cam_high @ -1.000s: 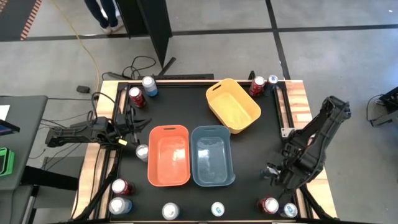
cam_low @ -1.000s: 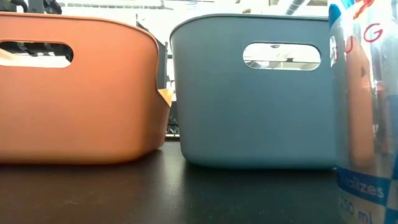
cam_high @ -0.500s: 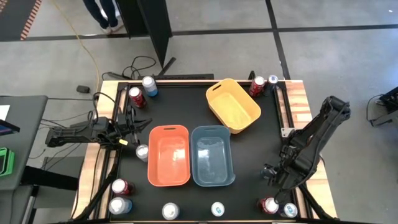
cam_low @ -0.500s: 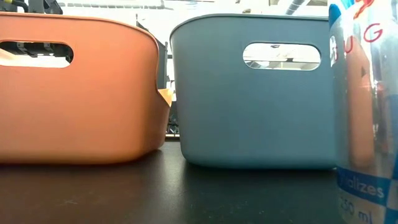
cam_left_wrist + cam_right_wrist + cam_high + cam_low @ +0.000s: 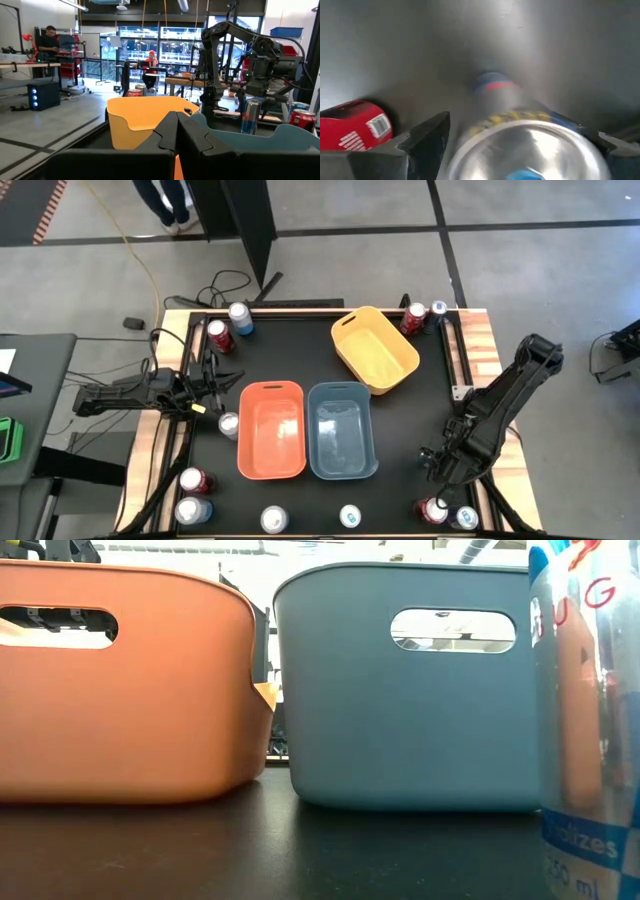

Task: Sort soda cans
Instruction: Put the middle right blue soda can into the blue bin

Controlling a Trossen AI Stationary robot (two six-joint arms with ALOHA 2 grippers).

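My right pincer [image 5: 437, 480] hangs at the lower right of the high view, fingers spread wide around a blue-and-silver can, farther in from the table's [image 5: 400, 420] near right corner than the red can [image 5: 433, 510] and the blue can [image 5: 465, 518] there. In my right wrist view the blue-and-silver can's silver top [image 5: 530, 150] fills the gap between my fingers [image 5: 427, 137], with the red can [image 5: 355, 125] off to the side. I am gripping nothing.

My left pincer [image 5: 205, 407] waits at the left edge, clenched on nothing, just beside a silver can [image 5: 229, 425].

The orange bin [image 5: 271, 430] and blue bin [image 5: 341, 430] sit side by side mid-frame, touching; the yellow bin [image 5: 375, 348] lies tilted at upper centre. More cans ring the table: upper left, upper right, and along the bottom edge.
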